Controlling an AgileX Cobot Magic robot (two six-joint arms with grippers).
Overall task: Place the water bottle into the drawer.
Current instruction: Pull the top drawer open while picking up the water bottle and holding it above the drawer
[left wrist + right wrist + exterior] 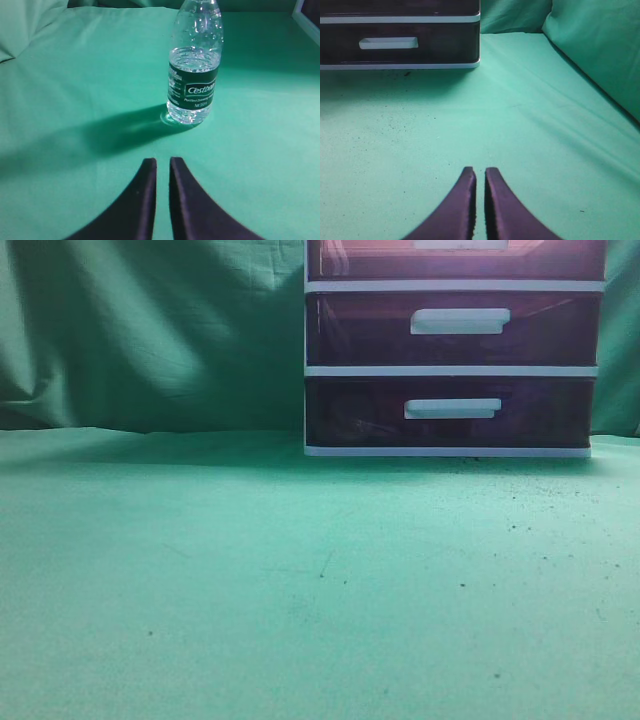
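Observation:
The drawer (360, 260) is the uppermost one visible in the white-framed unit, with a dark maroon front and a white bar handle (460, 244) cut by the top edge of the exterior view; it looks closed. The water bottle (194, 70) is clear with a dark green label and stands upright on the green cloth, only in the left wrist view. My left gripper (162, 162) is shut and empty, a short way in front of the bottle and slightly to its left. My right gripper (480, 171) is shut and empty over bare cloth, well short of the unit. Neither gripper shows in the exterior view.
Two like drawers (455, 328) (450, 412) sit beneath the top one; the lowest also shows in the right wrist view (390, 45). A corner of the white frame (307, 17) shows right of the bottle. Green cloth (250, 580) covers the table and hangs behind it.

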